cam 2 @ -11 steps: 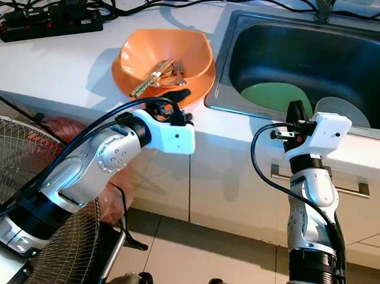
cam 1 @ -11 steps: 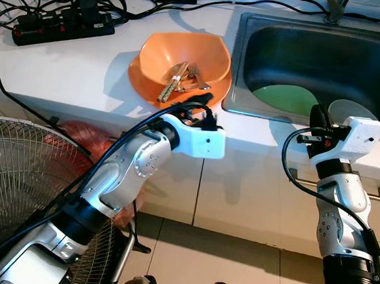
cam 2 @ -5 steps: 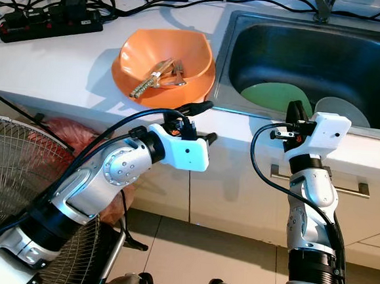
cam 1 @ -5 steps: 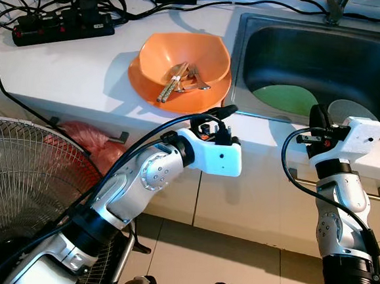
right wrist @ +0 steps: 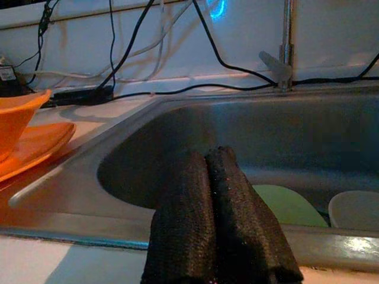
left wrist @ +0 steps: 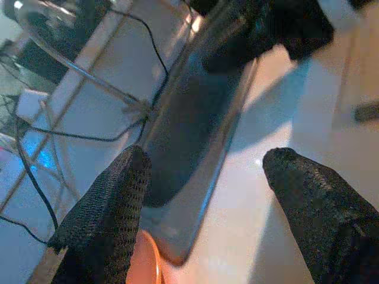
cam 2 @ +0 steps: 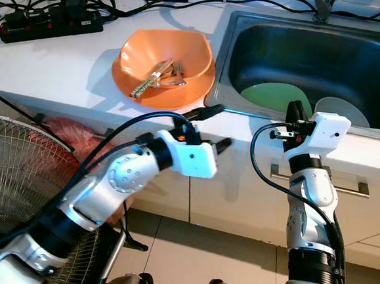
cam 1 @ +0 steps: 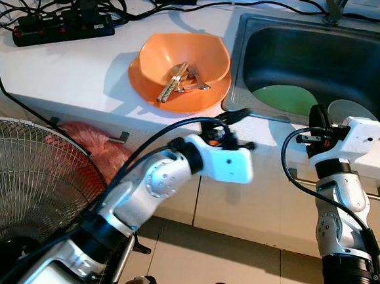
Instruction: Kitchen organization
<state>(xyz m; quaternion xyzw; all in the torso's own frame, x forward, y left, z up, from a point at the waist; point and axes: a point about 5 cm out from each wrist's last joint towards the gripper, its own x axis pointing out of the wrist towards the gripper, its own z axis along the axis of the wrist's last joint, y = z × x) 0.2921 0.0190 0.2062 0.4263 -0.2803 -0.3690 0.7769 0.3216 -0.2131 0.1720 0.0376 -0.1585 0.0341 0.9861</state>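
- Swinging rightward along the counter edge, the left gripper [cam 1: 242, 128], fingers spread wide and empty, has left the orange bowl [cam 1: 183, 59] for the sink [cam 1: 315, 56].
- The right gripper [cam 1: 318, 118] is pinched closed, empty.

Orange bowl [cam 1: 183, 59] on an orange plate [cam 1: 142, 82]; green plate [cam 1: 282, 100] — steel-grey sink [cam 1: 238, 73]; white counter [cam 1: 71, 67].

A bowl [cam 1: 183, 62] sits on a plate [cam 1: 142, 82] on the desk [cam 1: 71, 67], with utensils [cam 1: 178, 78] lying inside it. The sink [cam 1: 249, 61] is set into the desk just right of them; two plates [cam 1: 285, 99] lie in its basin. A power strip [cam 1: 61, 26] lies behind, to the left. A fan [cam 1: 22, 188] stands on the floor, left of the cabinet front. The left claw [cam 1: 240, 127] hovers at the desk's front edge, between bowl and sink; the right claw [cam 1: 318, 118] is at the sink's front rim.
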